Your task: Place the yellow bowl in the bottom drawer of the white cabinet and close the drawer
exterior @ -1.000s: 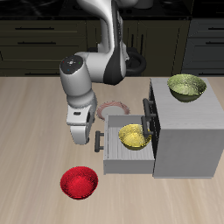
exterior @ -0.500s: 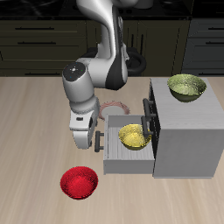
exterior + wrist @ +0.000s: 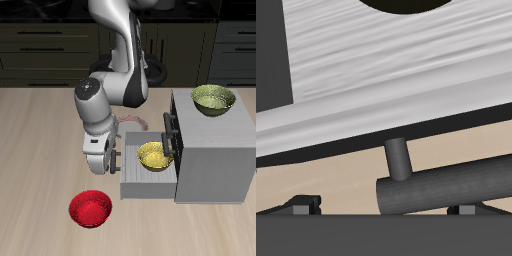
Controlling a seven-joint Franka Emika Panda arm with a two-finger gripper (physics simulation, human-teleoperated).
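the small bright yellow bowl (image 3: 152, 156) already sits inside the bottom drawer (image 3: 128, 183), the shallow light-grey tray pulled out of the boxy white cabinet (image 3: 215, 160), so placing looks done and only the closing is left. the arm's claw (image 3: 104, 164) is low at the drawer's front panel, right by its dark bar handle (image 3: 446, 190), which fills the wrist view up close. whether the claw is wide or narrow cannot be told. the drawer is still mostly open.
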